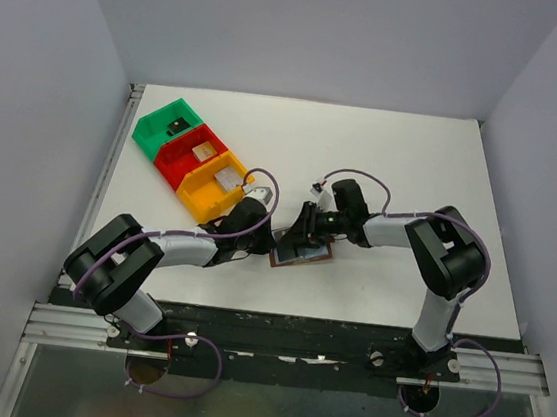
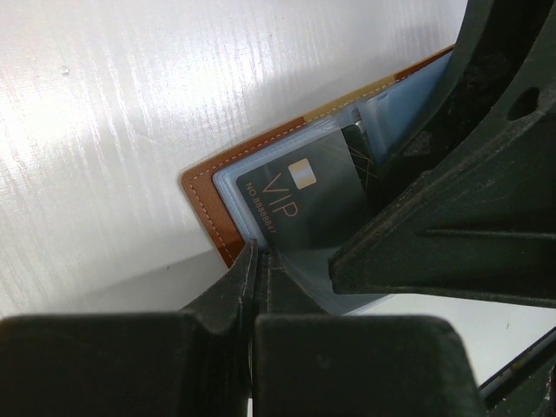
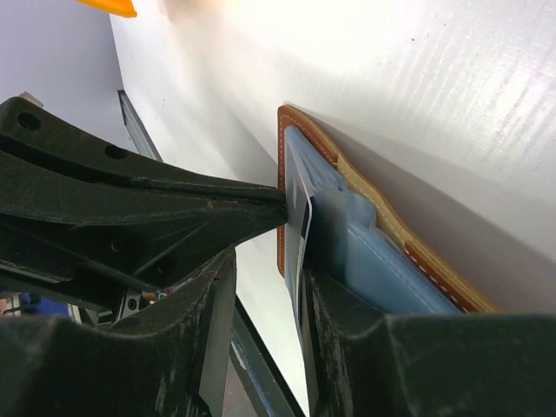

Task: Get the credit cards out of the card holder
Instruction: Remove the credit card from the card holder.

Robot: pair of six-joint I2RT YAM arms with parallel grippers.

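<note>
Left pincer [image 2: 256, 252] was shut, tips on edge of card holder [image 2: 204, 187], mid-frame. Right pincer [image 3: 269, 261] stood half open astride black card [image 2: 304, 195], not clamped. Bins [image 1: 194, 154] sat side by side, upper left.

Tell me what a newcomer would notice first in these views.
Both arms crowd onto the brown card holder at mid-table, the shut left gripper at its edge and the open right gripper straddling a card edge. Up close, a black VIP card sits in its grey-blue pocket. A row of green, red and yellow bins brightens the far left.
</note>
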